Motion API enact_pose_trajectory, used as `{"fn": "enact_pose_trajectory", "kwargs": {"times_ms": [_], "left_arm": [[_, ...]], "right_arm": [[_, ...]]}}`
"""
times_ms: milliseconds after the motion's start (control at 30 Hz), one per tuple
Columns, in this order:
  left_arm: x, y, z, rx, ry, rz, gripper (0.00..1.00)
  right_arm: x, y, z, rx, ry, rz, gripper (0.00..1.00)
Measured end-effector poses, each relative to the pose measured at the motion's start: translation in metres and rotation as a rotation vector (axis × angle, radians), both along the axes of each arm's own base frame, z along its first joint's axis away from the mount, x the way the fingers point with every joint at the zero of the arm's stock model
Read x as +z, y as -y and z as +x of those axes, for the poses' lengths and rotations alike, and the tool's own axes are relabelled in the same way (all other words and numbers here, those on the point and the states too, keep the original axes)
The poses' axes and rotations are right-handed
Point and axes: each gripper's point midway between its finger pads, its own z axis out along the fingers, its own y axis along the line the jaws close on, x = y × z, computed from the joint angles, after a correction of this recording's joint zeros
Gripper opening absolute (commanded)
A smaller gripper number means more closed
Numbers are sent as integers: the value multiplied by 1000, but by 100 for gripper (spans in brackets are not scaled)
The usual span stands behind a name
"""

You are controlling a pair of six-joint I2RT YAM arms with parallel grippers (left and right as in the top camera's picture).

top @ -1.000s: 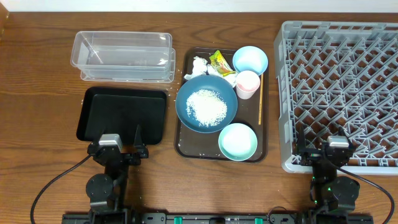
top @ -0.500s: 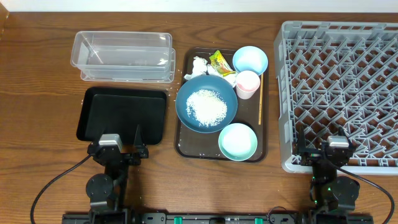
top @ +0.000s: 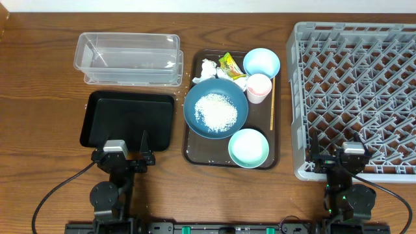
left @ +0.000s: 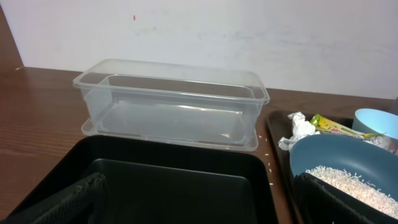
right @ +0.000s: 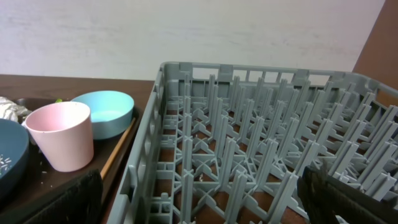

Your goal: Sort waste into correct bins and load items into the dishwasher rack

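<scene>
The clear tub (top: 129,58) sits at the desk's far left, with the black tray (top: 127,120) just in front of it. The left fingers (left: 68,196) are spread wide at the tray's near edge and hold nothing. In the middle, a brown tray (top: 188,153) carries the blue dish (top: 195,97) of rice (top: 216,112). The grey rack (top: 357,84) fills the right edge. The right fingers (right: 62,199) are wide and empty too.

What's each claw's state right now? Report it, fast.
Left claw: open, holding nothing.
Right claw: open, holding nothing.
</scene>
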Motion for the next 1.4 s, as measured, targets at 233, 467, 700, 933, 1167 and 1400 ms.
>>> {"fn": "enact_pose_trajectory", "kwargs": {"times_ms": [233, 467, 700, 933, 1167, 1400], "left_arm": [[0, 0, 0, 0, 0, 0, 97], [0, 0, 0, 0, 0, 0, 97], [0, 0, 0, 0, 0, 0, 96], [0, 0, 0, 0, 0, 0, 97], [2, 6, 0, -32, 10, -26, 97], [25, 42, -4, -240, 87, -178, 97]], "right_arm": [[0, 0, 0, 0, 0, 0, 99], [0, 0, 0, 0, 0, 0, 99], [0, 0, 0, 0, 0, 0, 99], [0, 0, 0, 0, 0, 0, 99], [0, 0, 0, 0, 0, 0, 99], [0, 0, 0, 0, 0, 0, 99]]}}
